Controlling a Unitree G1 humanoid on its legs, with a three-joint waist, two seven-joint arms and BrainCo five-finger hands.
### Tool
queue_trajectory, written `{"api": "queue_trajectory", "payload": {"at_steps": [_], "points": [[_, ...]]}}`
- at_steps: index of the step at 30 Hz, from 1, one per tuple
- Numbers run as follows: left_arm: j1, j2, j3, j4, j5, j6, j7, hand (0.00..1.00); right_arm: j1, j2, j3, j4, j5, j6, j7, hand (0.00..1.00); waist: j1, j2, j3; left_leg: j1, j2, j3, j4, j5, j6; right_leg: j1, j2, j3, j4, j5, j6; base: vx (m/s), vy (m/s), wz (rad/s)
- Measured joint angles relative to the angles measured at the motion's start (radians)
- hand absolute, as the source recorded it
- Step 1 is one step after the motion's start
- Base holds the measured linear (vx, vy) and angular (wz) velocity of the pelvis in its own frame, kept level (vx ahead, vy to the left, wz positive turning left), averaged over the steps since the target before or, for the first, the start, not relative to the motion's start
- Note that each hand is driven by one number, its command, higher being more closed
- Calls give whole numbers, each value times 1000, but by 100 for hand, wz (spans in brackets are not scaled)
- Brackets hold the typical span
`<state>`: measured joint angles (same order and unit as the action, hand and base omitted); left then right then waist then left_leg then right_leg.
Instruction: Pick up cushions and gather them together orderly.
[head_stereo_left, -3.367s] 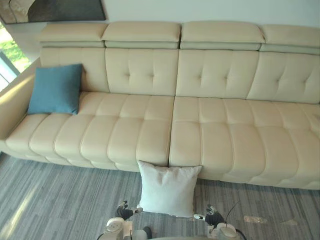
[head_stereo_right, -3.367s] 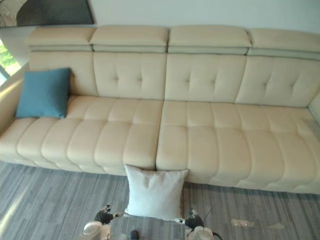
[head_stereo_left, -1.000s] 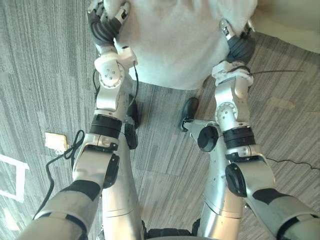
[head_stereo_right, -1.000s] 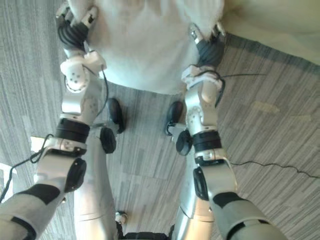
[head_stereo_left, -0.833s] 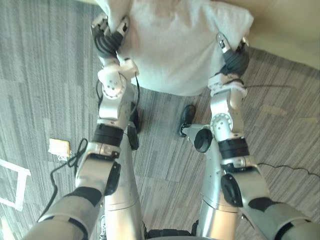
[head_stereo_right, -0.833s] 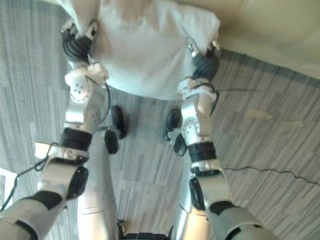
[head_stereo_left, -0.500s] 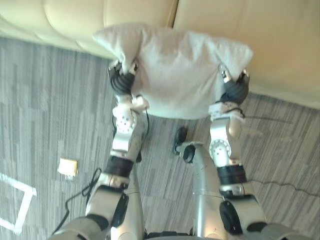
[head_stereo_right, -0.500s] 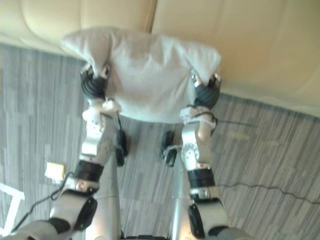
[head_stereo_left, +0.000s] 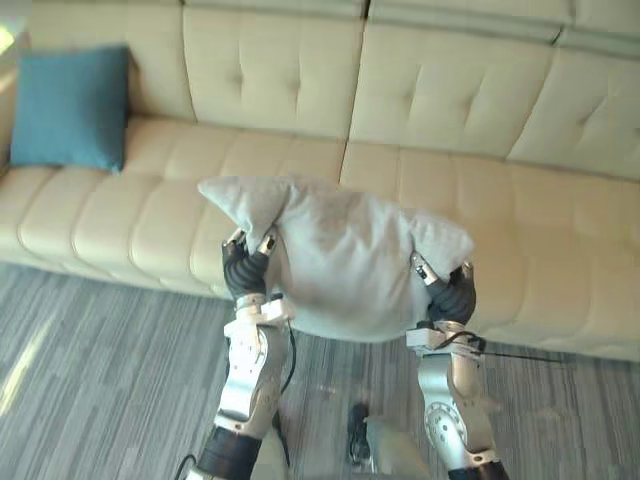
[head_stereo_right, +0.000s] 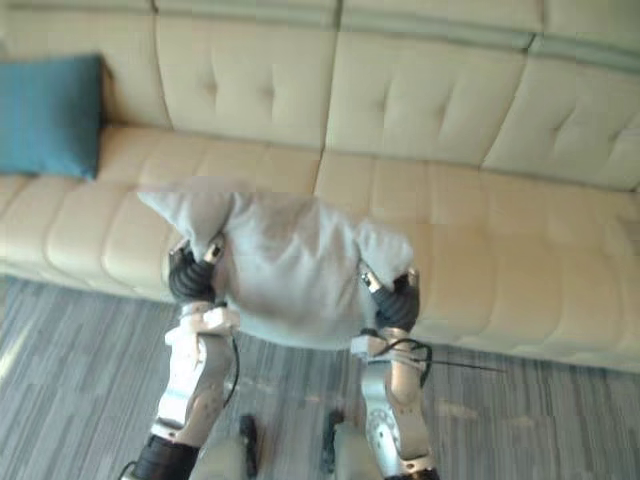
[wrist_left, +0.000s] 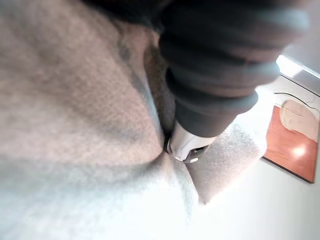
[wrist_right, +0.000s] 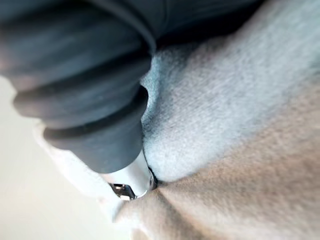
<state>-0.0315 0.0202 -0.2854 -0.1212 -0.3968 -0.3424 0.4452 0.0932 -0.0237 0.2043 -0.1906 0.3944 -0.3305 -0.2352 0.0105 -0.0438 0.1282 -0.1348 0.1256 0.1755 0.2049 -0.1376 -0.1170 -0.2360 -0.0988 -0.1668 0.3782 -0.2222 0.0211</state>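
Note:
A white cushion (head_stereo_left: 340, 255) hangs in the air in front of the sofa, held between both hands. My left hand (head_stereo_left: 245, 268) is shut on its left edge and my right hand (head_stereo_left: 450, 295) is shut on its right edge. In the left wrist view a finger (wrist_left: 186, 146) presses into the white fabric (wrist_left: 75, 125); in the right wrist view a finger (wrist_right: 130, 180) digs into the cloth (wrist_right: 225, 140) the same way. A blue cushion (head_stereo_left: 70, 108) leans upright against the backrest at the sofa's far left end.
The long cream sofa (head_stereo_left: 470, 130) spans the whole width behind the lifted cushion, its seat bare to the right of the blue cushion. Grey striped carpet (head_stereo_left: 90, 370) lies in front of it.
Both hands have lifted the white cushion from the floor up in front of the sofa seat. The camera has tilted upward, bringing the sofa and blue cushion back into view.

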Motion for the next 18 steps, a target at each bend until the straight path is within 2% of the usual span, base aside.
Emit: {"api": "queue_trajectory", "payload": {"at_steps": [4, 6, 7, 8, 9, 10, 11, 13, 14, 15, 17, 18], "points": [[15, 42, -35, 13, -1, -1, -3, 100, -5, -31, 2, 12, -44, 2, 0, 100, -4, 1, -15, 31, -5, -11, 35, 0, 1, 83, 7, 10, -72, 24, 1, 65, 63, -5], [18, 61, -41, 38, -1, 3, -10, 100, -5, -41, 4, 21, -49, 13, 0, 100, -3, 1, -15, -11, -15, -41, 183, 0, 0, 123, -1, 14, -87, 25, 1, 24, 13, 0], [30, 65, -45, 38, -1, 3, -11, 100, -5, -51, 7, 22, -56, 17, 0, 100, -3, 7, -11, -61, -10, -61, 324, 1, 0, 145, -3, 18, -85, 22, 1, 11, 57, -16], [47, 65, -57, 38, -1, 0, -11, 100, -5, -74, 7, 22, -70, 19, 0, 100, 2, 28, -9, -115, 8, -86, 472, 17, -19, 169, 6, 22, -77, 11, -2, -8, 113, -26], [58, 67, -60, 38, -1, -1, -15, 100, -5, -86, 7, 22, -72, 22, 0, 100, 3, 32, -12, -157, 18, -91, 576, 59, -29, 171, 6, 37, -54, -21, -11, -9, 118, -20], [61, 67, -62, 38, -1, 0, -16, 100, -5, -88, 7, 22, -74, 22, 0, 100, 2, 30, -14, -168, 22, -91, 595, 76, -30, 171, 4, 40, -48, -29, -18, -9, 98, -2], [66, 73, -70, 38, -1, 0, -17, 100, -8, -89, 7, 19, -76, 23, -2, 100, 4, 18, -12, -211, 25, -76, 637, 80, -27, 173, -5, 48, -54, -37, -27, 9, 55, 7], [67, 82, -99, 38, -1, 5, -17, 100, -16, -91, 6, 14, -79, 21, -12, 100, 1, 31, -20, -234, 13, -75, 545, -17, -12, 170, -6, 49, -70, -35, -31, 57, 88, 6], [70, 83, -107, 39, -1, 9, -17, 100, -42, -92, 6, 17, -80, 21, -24, 100, 1, 35, -22, -235, -18, -83, 342, -31, -1, 173, -16, 51, -93, -35, -31, 105, 142, 1], [71, 83, -107, 39, -1, 9, -17, 100, -49, -92, 6, 19, -81, 20, -25, 100, 1, 35, -23, -235, -25, -87, 302, -26, 1, 174, -18, 51, -96, -35, -31, 121, 161, -5], [82, 83, -107, 39, -2, 13, -17, 100, -92, -98, 6, 46, -91, 17, -32, 100, 3, 42, -27, -214, -60, -144, 28, 76, -23, 198, -19, 57, -136, -35, -25, 224, 210, -21], [95, 83, -107, 39, -7, 18, -18, 100, -113, -106, 6, 68, -108, 18, -34, 100, 10, 63, -39, -196, -59, -161, -72, 142, -25, 218, -3, 77, -159, -36, 6, 314, 268, -53]]}}
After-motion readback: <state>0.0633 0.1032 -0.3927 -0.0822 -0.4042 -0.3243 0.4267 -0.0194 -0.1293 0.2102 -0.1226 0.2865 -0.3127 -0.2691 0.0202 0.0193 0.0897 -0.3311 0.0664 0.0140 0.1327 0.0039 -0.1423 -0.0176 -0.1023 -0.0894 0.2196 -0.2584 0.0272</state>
